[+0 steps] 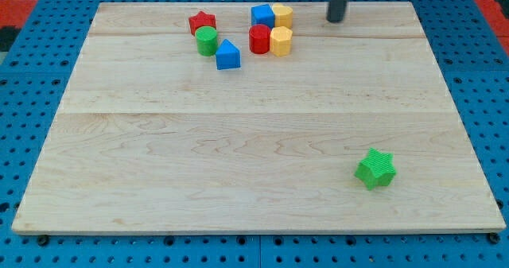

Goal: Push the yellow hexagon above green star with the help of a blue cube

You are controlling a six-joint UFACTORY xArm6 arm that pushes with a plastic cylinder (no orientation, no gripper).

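Note:
My tip is at the view's top, to the right of a cluster of blocks and apart from them. The blue cube sits at the top, touching a yellow block on its right. Just below them a red block touches a second yellow block, a hexagon. The green star lies alone at the lower right, far from the tip.
A red star, a green cylinder and a blue triangular block stand left of the cluster. The wooden board lies on a blue perforated table.

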